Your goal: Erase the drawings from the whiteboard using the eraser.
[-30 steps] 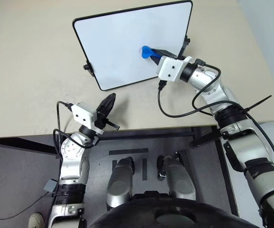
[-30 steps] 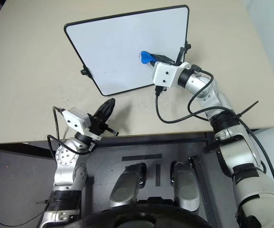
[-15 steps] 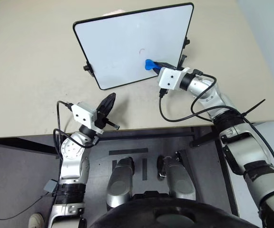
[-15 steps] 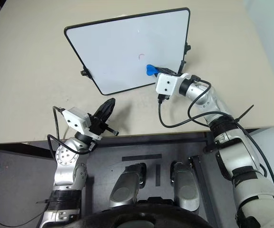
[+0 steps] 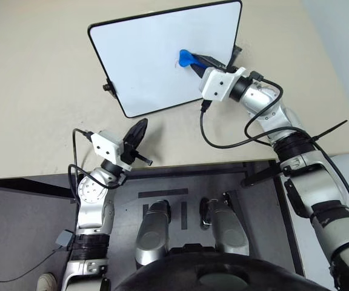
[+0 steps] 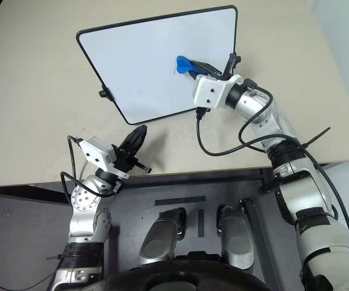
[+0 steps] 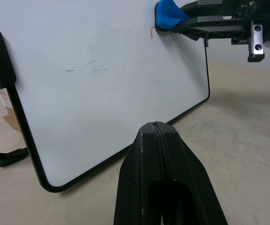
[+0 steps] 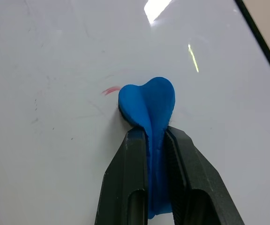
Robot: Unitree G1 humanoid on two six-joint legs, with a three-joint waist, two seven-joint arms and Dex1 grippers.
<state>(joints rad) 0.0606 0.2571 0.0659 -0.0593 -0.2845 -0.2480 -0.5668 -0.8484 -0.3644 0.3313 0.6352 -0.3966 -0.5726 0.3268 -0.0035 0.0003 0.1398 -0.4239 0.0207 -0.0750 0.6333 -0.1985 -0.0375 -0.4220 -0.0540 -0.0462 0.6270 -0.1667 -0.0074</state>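
Blue eraser (image 8: 147, 105) having slid back up over the red drawing (image 8: 110, 90), sticking out beyond the right gripper (image 5: 197, 62) jaws clamping it, pressing against the whiteboard (image 5: 144, 66), left gripper (image 5: 137, 133) jaws closed, hovering over the tabletop (image 5: 35, 109).

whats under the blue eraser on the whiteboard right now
The eraser, clamped in the right gripper, presses on the whiteboard. A short red stroke sticks out beside it; any drawing beneath is covered.

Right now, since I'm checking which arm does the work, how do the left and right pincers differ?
The right pincer is shut on the lumpy blue eraser at the white black-framed whiteboard; the left pincer is shut on nothing. The right reaches over the board; the left hangs short of it. Both have black fingers.
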